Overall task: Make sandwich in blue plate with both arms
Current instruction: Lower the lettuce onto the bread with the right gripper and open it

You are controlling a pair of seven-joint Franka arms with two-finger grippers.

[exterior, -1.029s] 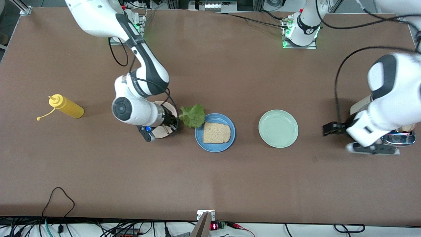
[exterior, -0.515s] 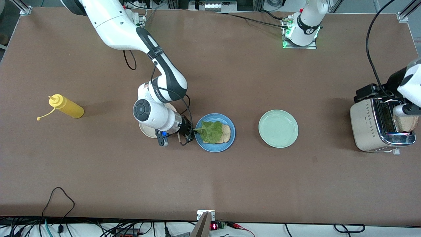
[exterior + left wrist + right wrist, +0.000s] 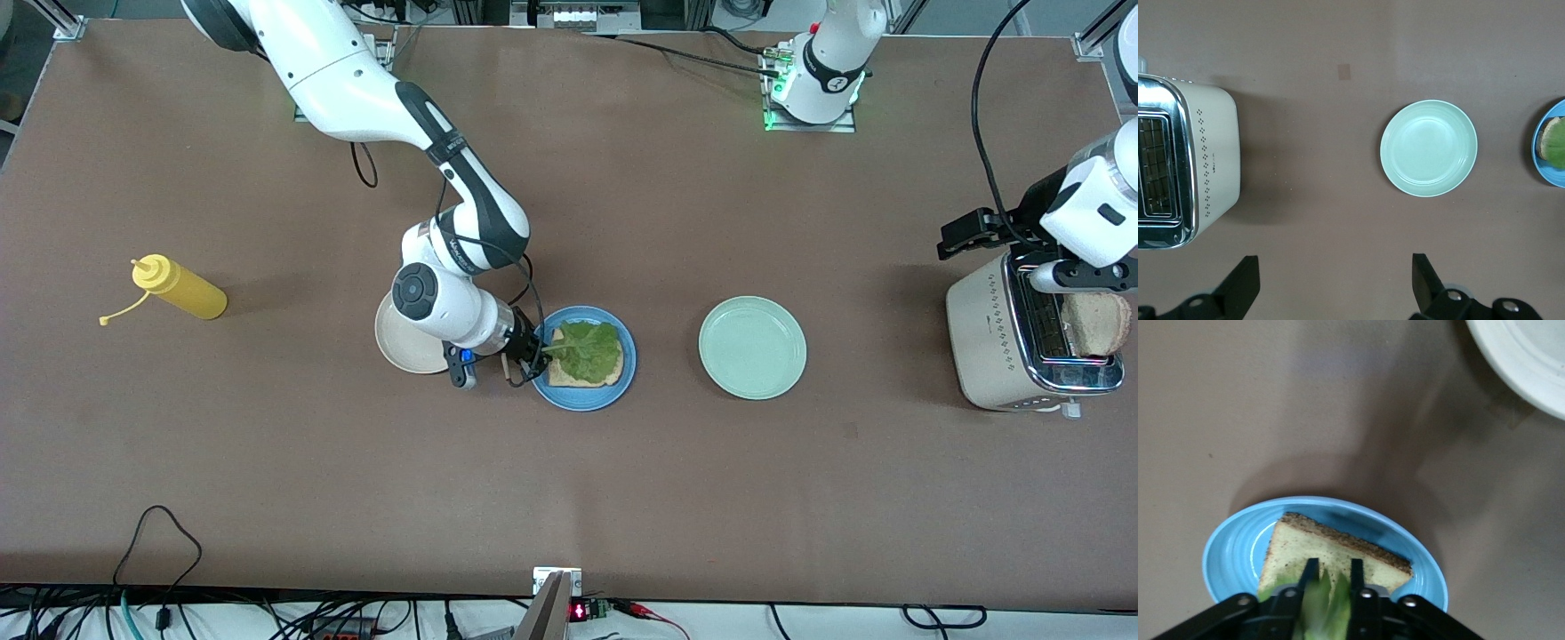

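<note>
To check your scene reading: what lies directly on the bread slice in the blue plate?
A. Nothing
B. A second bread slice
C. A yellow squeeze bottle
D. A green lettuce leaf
D: the front view shows the crinkly lettuce leaf covering most of the bread slice inside the blue plate.

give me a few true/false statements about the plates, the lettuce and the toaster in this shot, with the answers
1. The lettuce leaf lies on a bread slice in the blue plate. True.
2. The pale green plate holds a bread slice. False: it holds nothing.
3. The right gripper is at the blue plate's edge, toward the cream plate. True.
4. The toaster stands at the right arm's end of the table. False: it stands at the left arm's end.
5. A bread slice sticks out of the toaster. True.
6. The left gripper holds the mustard bottle. False: it is open and holds nothing.
</note>
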